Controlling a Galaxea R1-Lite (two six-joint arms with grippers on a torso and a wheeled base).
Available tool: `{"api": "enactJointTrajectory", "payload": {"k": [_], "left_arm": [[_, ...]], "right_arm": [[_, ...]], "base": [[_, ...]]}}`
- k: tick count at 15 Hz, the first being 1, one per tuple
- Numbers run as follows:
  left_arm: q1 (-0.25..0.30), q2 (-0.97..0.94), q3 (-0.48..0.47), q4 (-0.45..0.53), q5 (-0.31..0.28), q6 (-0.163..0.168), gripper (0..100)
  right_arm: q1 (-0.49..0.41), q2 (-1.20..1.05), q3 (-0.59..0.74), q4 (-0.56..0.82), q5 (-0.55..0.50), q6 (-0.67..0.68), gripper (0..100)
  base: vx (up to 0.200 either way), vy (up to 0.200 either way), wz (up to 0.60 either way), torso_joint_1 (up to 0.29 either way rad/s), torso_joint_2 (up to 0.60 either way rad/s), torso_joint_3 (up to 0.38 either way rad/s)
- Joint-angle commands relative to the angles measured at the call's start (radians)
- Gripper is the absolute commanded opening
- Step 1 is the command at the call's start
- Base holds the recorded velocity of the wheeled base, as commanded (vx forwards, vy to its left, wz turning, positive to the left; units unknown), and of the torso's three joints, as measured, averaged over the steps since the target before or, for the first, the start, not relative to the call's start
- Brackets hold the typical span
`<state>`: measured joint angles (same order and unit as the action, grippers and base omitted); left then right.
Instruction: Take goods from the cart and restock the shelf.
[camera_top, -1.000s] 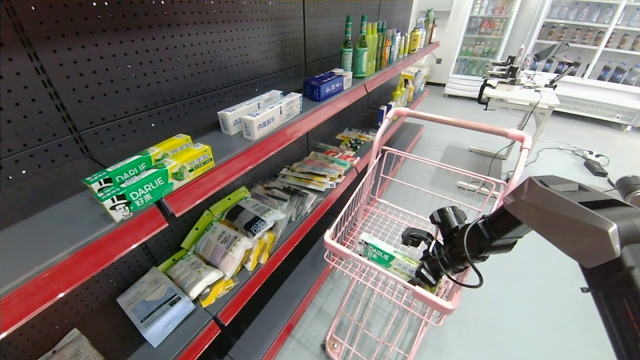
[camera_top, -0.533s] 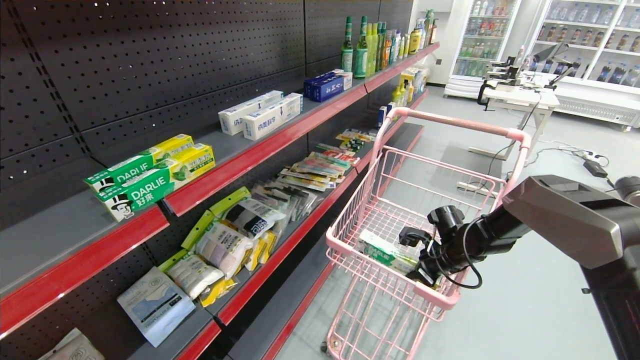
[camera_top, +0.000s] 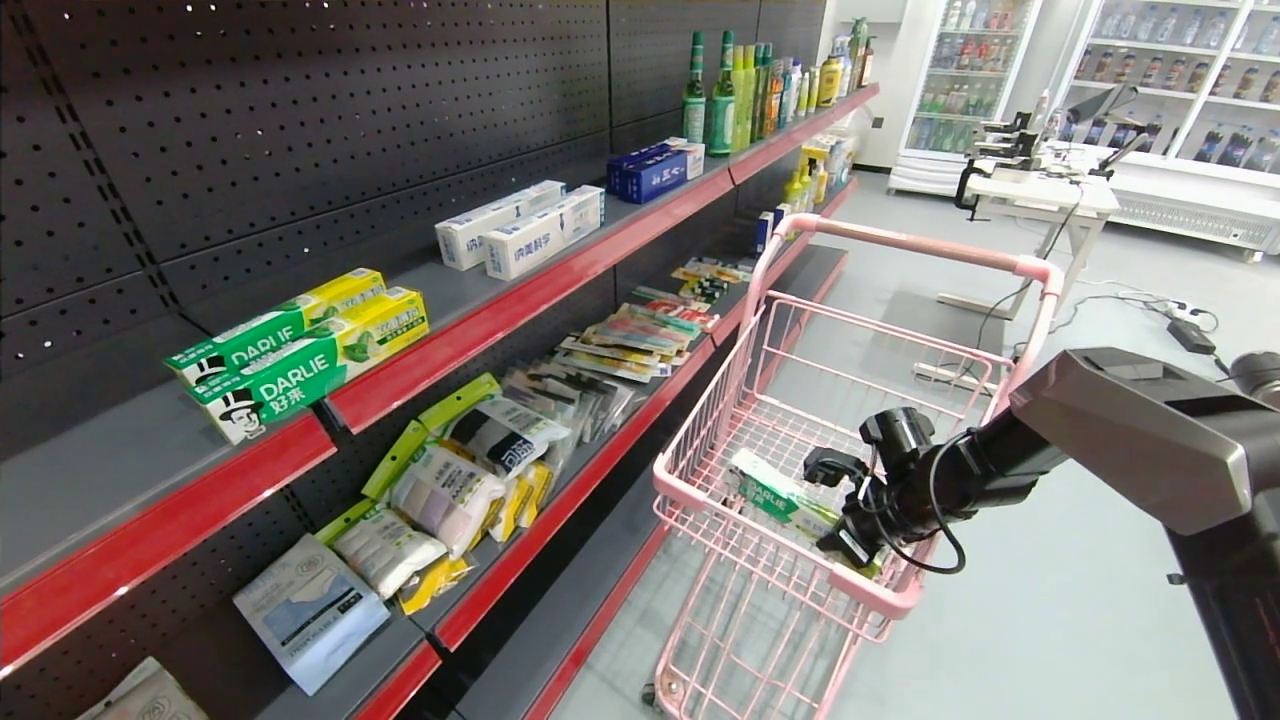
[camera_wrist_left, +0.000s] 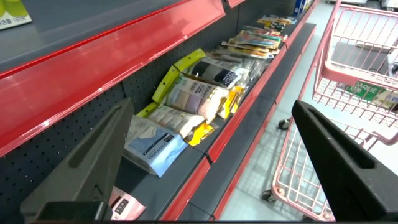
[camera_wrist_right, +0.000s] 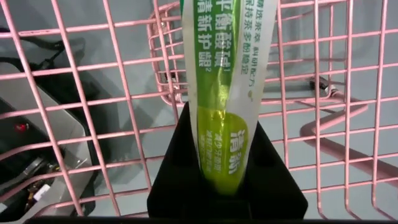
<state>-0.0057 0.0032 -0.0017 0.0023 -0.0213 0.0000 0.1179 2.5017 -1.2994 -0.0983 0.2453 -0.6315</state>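
The right gripper (camera_wrist_right: 227, 158) is down inside the pink cart (camera_top: 880, 600), at about 4 o'clock in the head view. Its fingers pinch one end of a green and white toothpaste tube (camera_top: 778, 490). The tube is in the cart basket; I cannot tell if it touches the wire floor. The left gripper (camera_wrist_left: 211, 112) hangs beside the shelves with its fingers spread wide. At 8 o'clock the lower shelf (camera_top: 560, 505) holds soft bags (camera_top: 450, 490). At 9 o'clock the upper shelf (camera_top: 450, 352) holds two toothpaste boxes (camera_top: 300, 360). White boxes (camera_top: 520, 235), blue boxes (camera_top: 650, 170) and bottles (camera_top: 720, 95) follow toward 12 o'clock.
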Motion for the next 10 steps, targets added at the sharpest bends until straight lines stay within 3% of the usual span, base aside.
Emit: {"api": "enactJointTrajectory", "payload": {"k": [1, 4, 7, 10], "left_arm": [[0.000, 0.001, 0.000, -0.001, 0.000, 0.000, 100], [0.000, 0.001, 0.000, 0.001, 0.000, 0.000, 100], [0.000, 0.001, 0.000, 0.001, 0.000, -0.002, 100], [0.000, 0.001, 0.000, 0.001, 0.000, 0.000, 100]], "right_arm": [[-0.003, -0.050, 0.000, -0.003, 0.002, 0.029, 0], [0.048, -0.153, 0.014, 0.009, -0.004, 0.335, 0], [0.054, -0.219, 0.071, 0.012, -0.004, 0.372, 0], [0.057, -0.320, 0.103, 0.017, -0.017, 0.492, 0]], "base": [[0.000, 0.000, 0.00, 0.000, 0.00, 0.000], [0.000, 0.000, 0.00, 0.000, 0.00, 0.000], [0.000, 0.000, 0.00, 0.000, 0.00, 0.000], [0.000, 0.000, 0.00, 0.000, 0.00, 0.000]]}}
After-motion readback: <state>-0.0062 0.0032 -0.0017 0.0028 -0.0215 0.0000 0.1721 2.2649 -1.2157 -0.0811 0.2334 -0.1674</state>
